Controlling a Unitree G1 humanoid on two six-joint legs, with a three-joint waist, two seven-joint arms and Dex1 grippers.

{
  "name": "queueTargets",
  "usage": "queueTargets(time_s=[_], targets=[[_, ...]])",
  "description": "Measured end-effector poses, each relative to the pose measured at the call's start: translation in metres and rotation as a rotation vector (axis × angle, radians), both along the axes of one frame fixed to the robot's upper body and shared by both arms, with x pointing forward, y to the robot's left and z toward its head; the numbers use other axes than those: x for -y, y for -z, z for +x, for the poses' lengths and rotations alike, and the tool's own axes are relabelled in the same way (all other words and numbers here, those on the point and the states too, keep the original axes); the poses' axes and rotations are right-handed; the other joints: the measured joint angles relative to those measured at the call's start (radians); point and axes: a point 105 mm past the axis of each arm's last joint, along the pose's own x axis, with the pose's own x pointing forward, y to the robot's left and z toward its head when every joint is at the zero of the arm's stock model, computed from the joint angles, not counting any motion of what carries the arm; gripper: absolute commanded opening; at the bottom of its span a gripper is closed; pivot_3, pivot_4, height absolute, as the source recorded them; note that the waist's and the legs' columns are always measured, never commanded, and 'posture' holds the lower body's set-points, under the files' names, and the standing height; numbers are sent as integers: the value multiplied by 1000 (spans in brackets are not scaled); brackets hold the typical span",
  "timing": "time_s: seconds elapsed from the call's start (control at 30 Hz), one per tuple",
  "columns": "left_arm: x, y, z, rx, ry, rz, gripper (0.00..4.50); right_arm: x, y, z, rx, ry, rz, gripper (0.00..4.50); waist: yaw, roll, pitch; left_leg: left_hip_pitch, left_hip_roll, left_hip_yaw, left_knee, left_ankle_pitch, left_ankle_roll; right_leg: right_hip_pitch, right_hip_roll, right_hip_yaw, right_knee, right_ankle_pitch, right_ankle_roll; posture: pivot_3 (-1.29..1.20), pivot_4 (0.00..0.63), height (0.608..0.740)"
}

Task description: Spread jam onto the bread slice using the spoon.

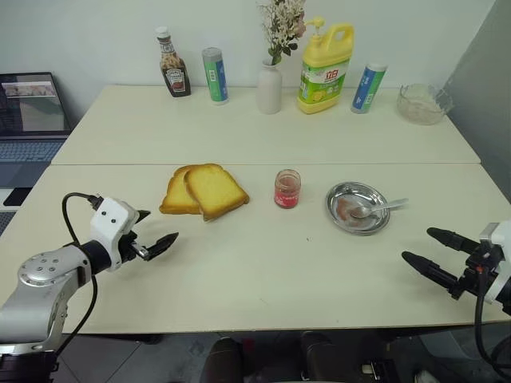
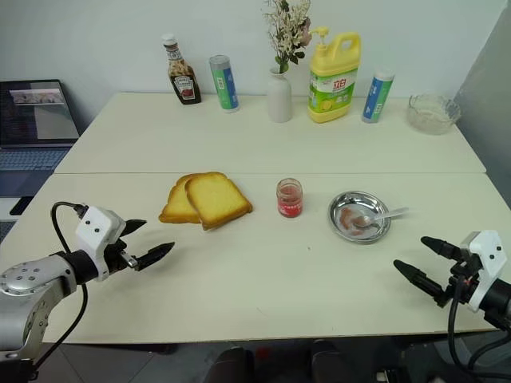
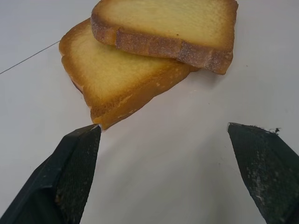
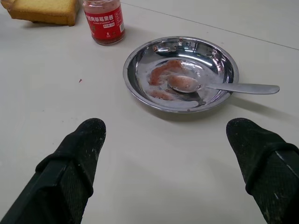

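While both arms hang low over the near edge of the table [image 1: 263, 279], the scene reads as below, each place given from the jam jar.

Jam jar: the small clear jar [image 1: 287, 189] of red jam stands upright near the middle of the table, lid off as far as can be seen.

Bread slice: the paler toast [image 1: 215, 190] lies just to the left of the jar, resting partly on top of a smaller, more orange slice [image 1: 176, 196] that sticks out farther left.

Dish: a round steel dish [image 1: 357, 208] sits to the right of the jar, apart from it, with pink smears inside.

Spoon: the spoon [image 1: 379, 207] has its bowl in the dish among the smears and its handle resting over the rim, pointing away from the jar.

Left gripper: the left gripper [image 1: 152, 234] hovers nearer than the jar and well to its left, short of the toast, fingers spread apart and empty.

Right gripper: the right gripper [image 1: 435, 252] hovers nearer than the jar and far to its right, beyond the dish, fingers wide apart and holding nothing.

Back row: a ketchup bottle [image 1: 172, 65], two tubes, a vase [image 1: 269, 85], a yellow jug [image 1: 326, 68] and a glass bowl [image 1: 424, 104] stand well behind the jar.
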Motion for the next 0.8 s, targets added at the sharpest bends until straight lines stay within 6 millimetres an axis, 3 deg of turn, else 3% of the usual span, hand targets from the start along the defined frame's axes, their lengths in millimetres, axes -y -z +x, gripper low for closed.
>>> queueTargets(time_s=[0.27,0.63,0.8], targets=[[-2,11,-7,-33,-13,-8,4500,-3,3,3,4,2,-7,4473,0,0,0,0,0,0,0,0,0,0,0,0,0,0,0,0,150,740],[13,6,-8,62,39,-50,4500,-7,12,5,19,18,-4,4473,1,0,0,0,0,0,0,0,0,0,0,0,0,0,0,0,150,740],[10,6,-10,80,17,-46,4500,-11,16,7,25,11,-29,4473,1,0,0,0,0,0,1,0,0,0,0,0,1,0,0,0,150,740]])
